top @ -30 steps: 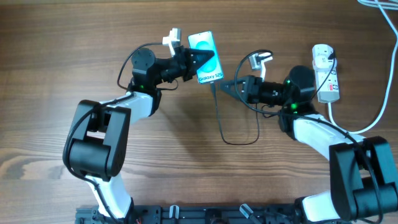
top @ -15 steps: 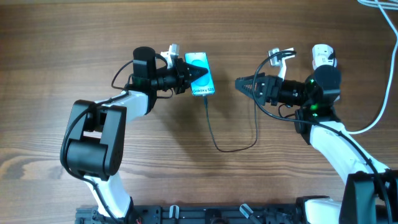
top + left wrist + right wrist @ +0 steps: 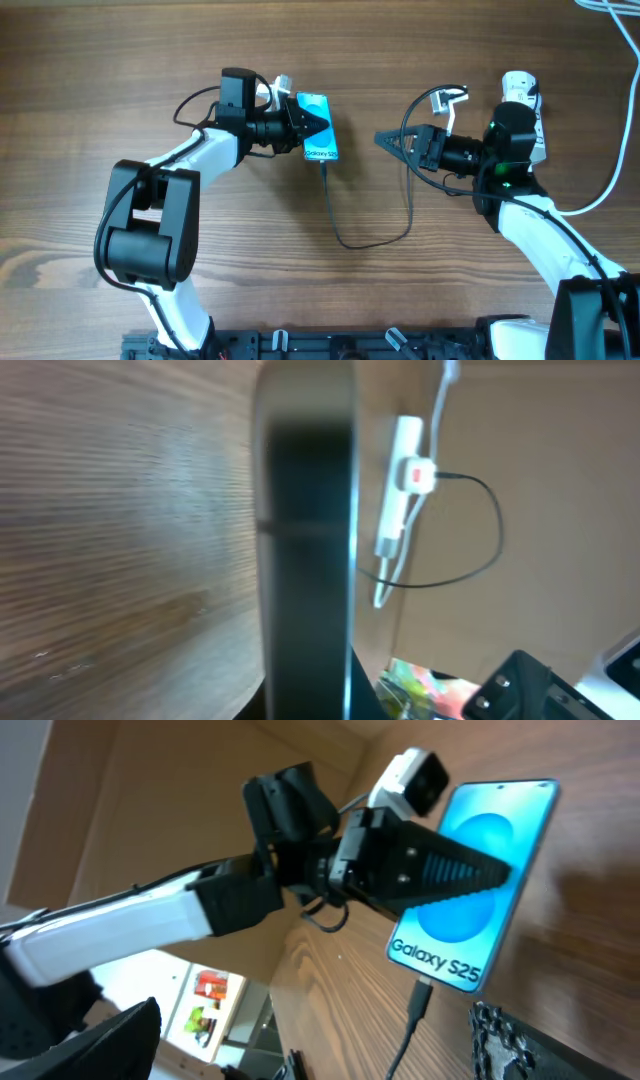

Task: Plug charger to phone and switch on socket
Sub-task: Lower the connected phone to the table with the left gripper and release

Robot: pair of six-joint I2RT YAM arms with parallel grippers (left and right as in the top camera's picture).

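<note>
My left gripper (image 3: 306, 124) is shut on the phone (image 3: 318, 128) and holds it above the table with the cyan screen up. In the left wrist view the phone (image 3: 305, 530) is a dark edge between my fingers (image 3: 305, 700). The charger (image 3: 345, 238) is a thin black cable. Its connector (image 3: 420, 995) sits in the phone's (image 3: 480, 880) end by the black text. My right gripper (image 3: 382, 139) is open and empty, to the right of the phone and apart from it; it also shows in the right wrist view (image 3: 320, 1055). The socket (image 3: 522, 105) lies at the far right, partly under my right arm.
The socket's thick white cord (image 3: 600, 195) runs off to the right edge. In the left wrist view the socket (image 3: 398, 490) shows its red switch (image 3: 420, 475). Bare wooden table (image 3: 300, 290) lies in front of both arms.
My left gripper has drawn the phone left and toward the front, the cable following. My right gripper has pulled back to the right, away from the phone.
</note>
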